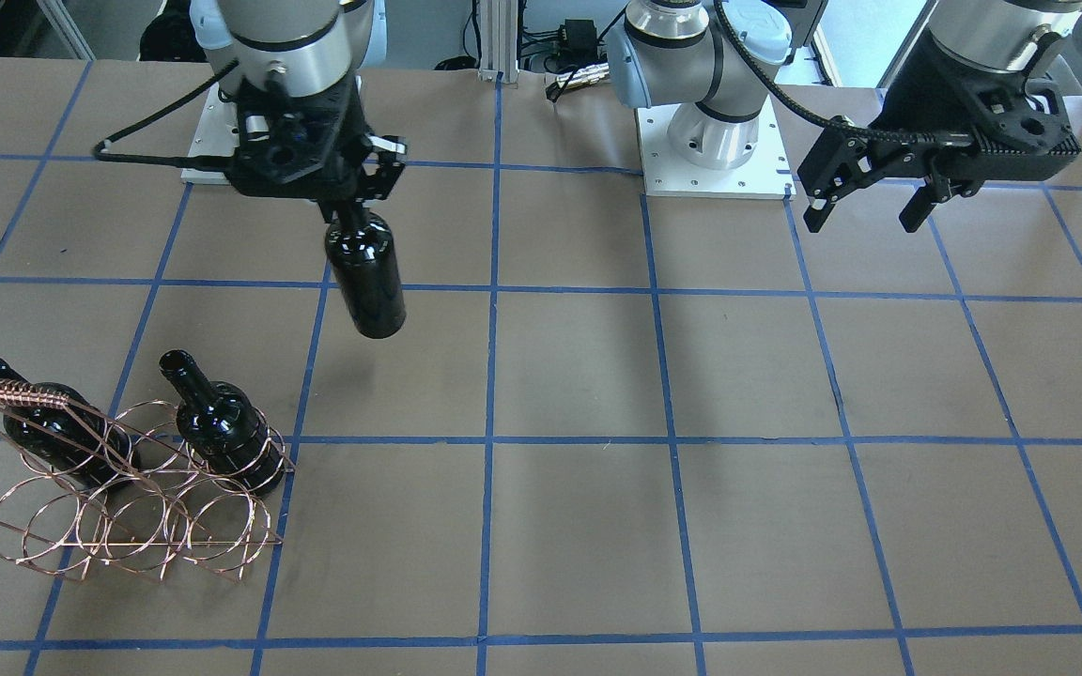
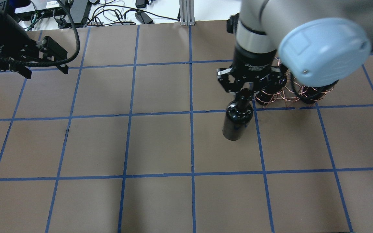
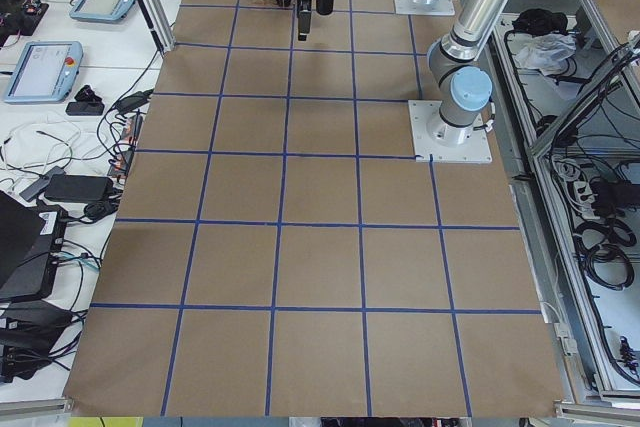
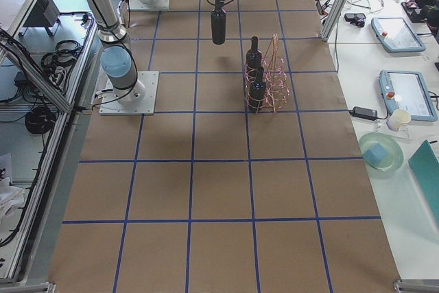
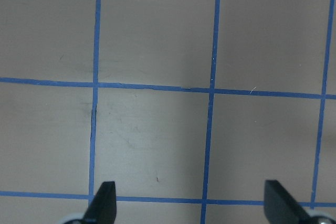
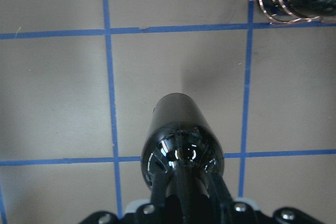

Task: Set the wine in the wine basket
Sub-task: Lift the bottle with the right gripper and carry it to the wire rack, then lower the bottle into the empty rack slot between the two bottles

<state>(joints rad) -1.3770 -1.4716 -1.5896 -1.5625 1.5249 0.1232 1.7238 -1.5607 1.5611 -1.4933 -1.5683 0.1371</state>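
Note:
My right gripper (image 1: 350, 208) is shut on the neck of a glossy black wine bottle (image 1: 367, 277). The bottle hangs upright, base down, above the table, as the right wrist view (image 6: 181, 135) and the overhead view (image 2: 236, 123) show. The copper wire wine basket (image 1: 6, 394) stands apart from it on the table, beside the right arm (image 2: 285, 101). Two look-alike black bottles (image 1: 57, 427) (image 1: 226, 427) stand in its rings with necks pointing up. My left gripper (image 1: 865, 202) is open and empty, high over the table's other side (image 5: 191, 208).
The table is brown paper with a blue tape grid (image 1: 494, 441). The two arm bases (image 1: 715, 141) stand on white plates at the robot's edge. Cables and an aluminium post (image 2: 185, 13) lie beyond the far edge.

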